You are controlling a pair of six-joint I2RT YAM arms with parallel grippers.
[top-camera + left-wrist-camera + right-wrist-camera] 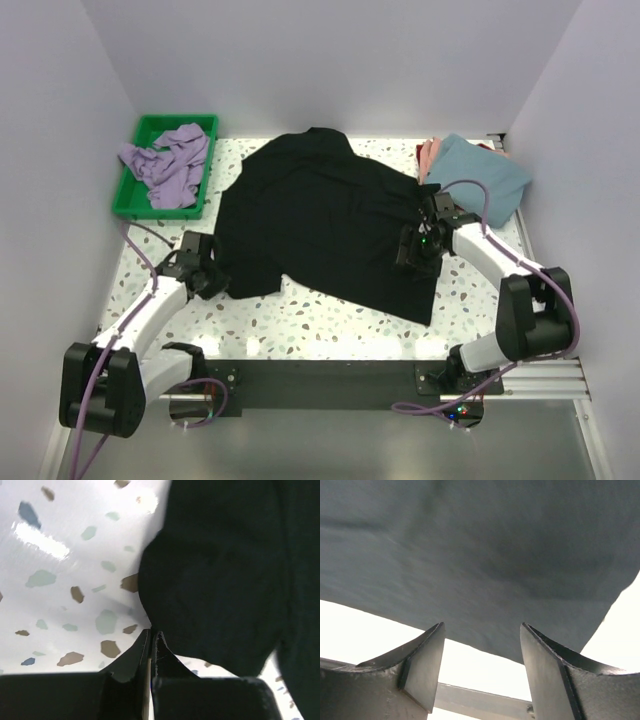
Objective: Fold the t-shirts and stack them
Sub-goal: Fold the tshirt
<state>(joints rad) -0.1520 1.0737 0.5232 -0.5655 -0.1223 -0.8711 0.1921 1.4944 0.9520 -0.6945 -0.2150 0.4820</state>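
Here the large black t-shirt (pixel 320 215) lies spread, matte and wrinkled, across the middle of the speckled table (pixel 320 322). The left gripper (pixel 151 632) sits at its near-left edge, jaws pressed together; whether they catch cloth is unclear. The right gripper (pixel 482 627) hangs over its right side, jaws spread. A lavender t-shirt (pixel 170 165) is heaped in the green tray (pixel 125 197) far left; a teal-blue t-shirt (pixel 480 175) and a pink t-shirt (pixel 428 155) lie far right.

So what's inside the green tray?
A crumpled lavender t-shirt fills most of the green tray. Anything beneath the cloth is covered, so I cannot tell.
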